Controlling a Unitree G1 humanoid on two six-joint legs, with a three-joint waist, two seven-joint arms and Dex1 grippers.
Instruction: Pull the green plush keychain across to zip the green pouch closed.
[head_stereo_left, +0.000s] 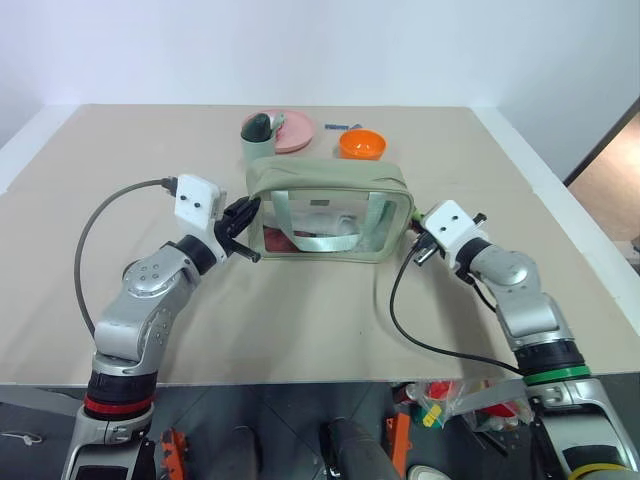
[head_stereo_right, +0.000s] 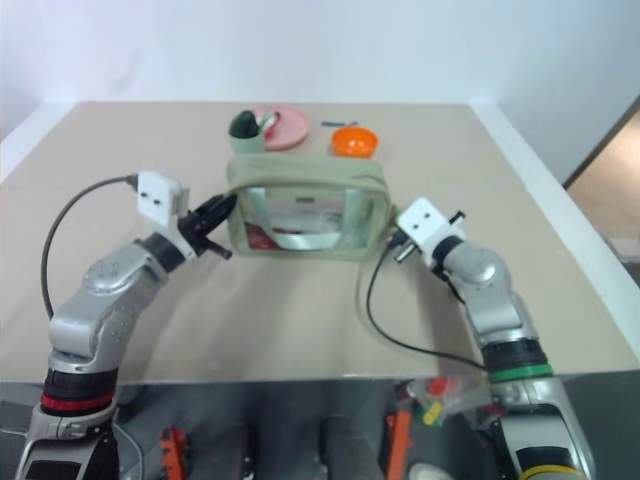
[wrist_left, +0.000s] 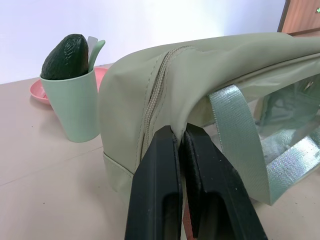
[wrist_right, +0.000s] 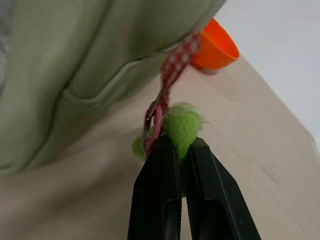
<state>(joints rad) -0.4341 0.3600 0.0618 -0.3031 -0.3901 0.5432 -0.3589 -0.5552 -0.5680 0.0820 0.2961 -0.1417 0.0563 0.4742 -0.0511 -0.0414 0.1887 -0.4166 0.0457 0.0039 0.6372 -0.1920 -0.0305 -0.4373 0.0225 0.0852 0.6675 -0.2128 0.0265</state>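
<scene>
Green pouch (head_stereo_left: 330, 210) stood mid-table, between the arms. Left gripper (wrist_left: 180, 137) was clamped on the pouch's end fabric beside the zipper; right gripper (wrist_right: 182, 145) was pinched on the green plush keychain (wrist_right: 182, 125) — at the pouch's opposite end

green plush keychain (wrist_right: 181, 127) partly hidden between black fingers (wrist_right: 155, 200), green pouch (wrist_right: 85, 65) cut off by frame edge, contents behind clear panel indistinct

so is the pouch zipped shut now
Looks shut: the green pouch's top seam lies closed, and its zipper teeth meet at the end.
</scene>
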